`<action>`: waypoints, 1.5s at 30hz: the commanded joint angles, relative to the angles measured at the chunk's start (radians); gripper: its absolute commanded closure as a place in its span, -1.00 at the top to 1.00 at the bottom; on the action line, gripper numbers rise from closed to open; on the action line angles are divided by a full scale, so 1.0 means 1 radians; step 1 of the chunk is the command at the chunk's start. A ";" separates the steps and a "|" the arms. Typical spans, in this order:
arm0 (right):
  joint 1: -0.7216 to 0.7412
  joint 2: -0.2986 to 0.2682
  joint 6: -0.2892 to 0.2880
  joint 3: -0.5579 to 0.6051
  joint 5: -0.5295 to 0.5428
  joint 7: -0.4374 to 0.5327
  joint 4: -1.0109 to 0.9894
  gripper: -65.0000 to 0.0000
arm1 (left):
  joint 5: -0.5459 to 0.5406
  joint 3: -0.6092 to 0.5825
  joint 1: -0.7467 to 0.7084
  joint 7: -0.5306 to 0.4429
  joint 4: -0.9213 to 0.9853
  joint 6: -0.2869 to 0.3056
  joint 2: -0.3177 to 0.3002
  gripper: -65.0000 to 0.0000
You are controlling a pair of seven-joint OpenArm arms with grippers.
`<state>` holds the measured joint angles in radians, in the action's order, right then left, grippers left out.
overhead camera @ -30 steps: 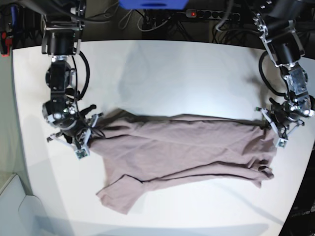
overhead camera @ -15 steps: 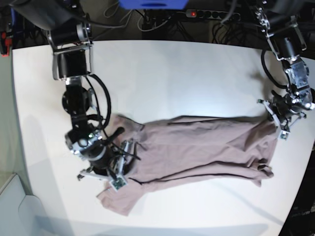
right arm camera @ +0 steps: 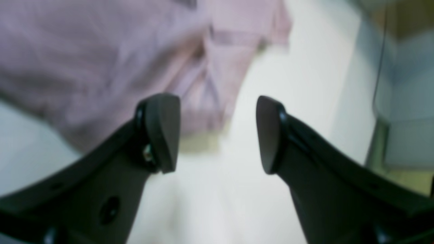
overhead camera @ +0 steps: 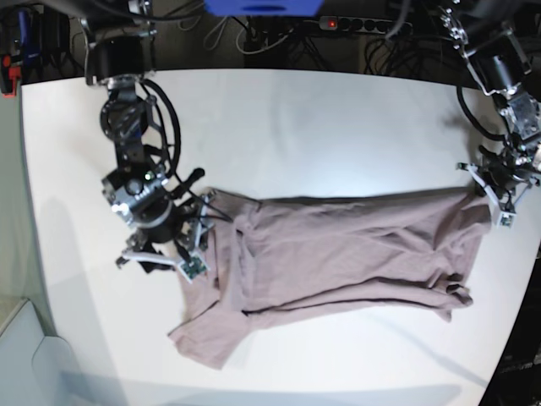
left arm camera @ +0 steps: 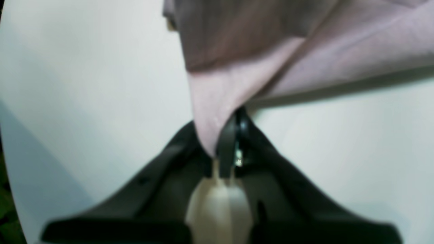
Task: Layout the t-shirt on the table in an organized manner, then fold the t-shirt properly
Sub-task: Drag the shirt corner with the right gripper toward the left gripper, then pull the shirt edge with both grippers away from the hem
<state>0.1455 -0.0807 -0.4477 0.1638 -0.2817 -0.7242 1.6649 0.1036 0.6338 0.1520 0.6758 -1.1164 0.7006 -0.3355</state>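
Note:
The mauve t-shirt (overhead camera: 338, 249) lies stretched sideways across the white table (overhead camera: 321, 118), its left end bunched in folds and one sleeve (overhead camera: 207, 334) pointing toward the front. My left gripper (overhead camera: 493, 196) is at the shirt's far right corner. In the left wrist view it (left arm camera: 226, 135) is shut on that corner of the t-shirt (left arm camera: 305, 51). My right gripper (overhead camera: 188, 235) hovers at the shirt's left edge. In the right wrist view it (right arm camera: 217, 132) is open with nothing between its fingers, and the t-shirt (right arm camera: 101, 61) lies just beyond them.
The table's right edge (overhead camera: 528, 254) runs close to my left gripper. A power strip (overhead camera: 363, 25) and cables lie behind the table. A blue object (overhead camera: 262, 7) sits at the top edge. A pale bin (overhead camera: 21, 355) stands off the front left corner.
My right gripper has opened and let go of the shirt's left edge, then drawn back up and left. My left gripper pulled the right corner farther right.

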 commanded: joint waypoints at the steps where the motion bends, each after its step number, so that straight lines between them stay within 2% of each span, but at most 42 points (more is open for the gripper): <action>1: -0.002 0.008 0.002 0.003 0.014 0.008 0.019 0.10 | -0.009 0.005 0.019 -0.018 -0.018 -0.002 -0.018 -0.99; 6: -0.051 0.068 0.002 0.000 0.014 0.008 -0.064 0.10 | -0.011 0.005 0.019 -0.017 -0.018 -0.002 -0.014 -0.99; 14: -0.042 0.094 0.002 0.006 0.028 0.033 -0.207 0.08 | -0.011 0.019 -0.001 -0.017 -0.040 -0.002 0.009 -0.99; 17: -0.045 0.092 0.002 0.006 0.049 0.076 -0.239 -0.25 | -0.011 0.019 -0.021 -0.015 -0.072 -0.002 0.029 -0.99; 21: -0.053 0.091 0.002 -0.002 0.049 0.079 -0.236 -0.96 | -0.011 0.019 -0.064 -0.008 -0.164 -0.002 0.048 -0.99; 22: -0.054 0.091 0.002 -0.002 0.049 0.074 -0.230 -1.00 | -0.011 0.019 -0.076 -0.006 -0.190 -0.002 0.063 -0.99; 25: -0.086 0.089 0.002 -0.002 0.049 0.065 -0.167 -1.00 | -0.011 0.019 -0.108 -0.006 -0.279 -0.002 0.088 -0.99; 30: -0.221 0.089 0.002 0.003 0.045 0.054 0.137 -1.00 | -0.011 0.019 -0.199 -0.005 -0.485 -0.002 0.138 -0.99; 34: -0.324 0.094 0.002 0.009 0.048 -0.028 0.355 -1.00 | -0.012 0.019 -0.269 -0.005 -0.634 -0.002 0.171 -0.99; 39: -0.449 0.095 0.002 0.047 0.048 -0.038 0.378 -1.00 | -0.012 0.019 -0.322 -0.005 -0.750 -0.002 0.212 -0.99; 42: -0.524 0.089 0.002 0.133 0.045 -0.041 0.378 -1.00 | -0.012 0.019 -0.334 -0.005 -0.758 -0.002 0.214 -0.99; 45: -0.570 0.058 0.002 0.210 0.045 -0.042 0.378 -1.00 | -0.012 0.019 -0.335 -0.005 -0.758 -0.002 0.214 -0.99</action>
<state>-0.4278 -0.0204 -0.4473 0.3790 -0.2340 -0.7849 2.0235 0.0990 0.6502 -0.1902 0.6952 -1.8568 0.7036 -0.1108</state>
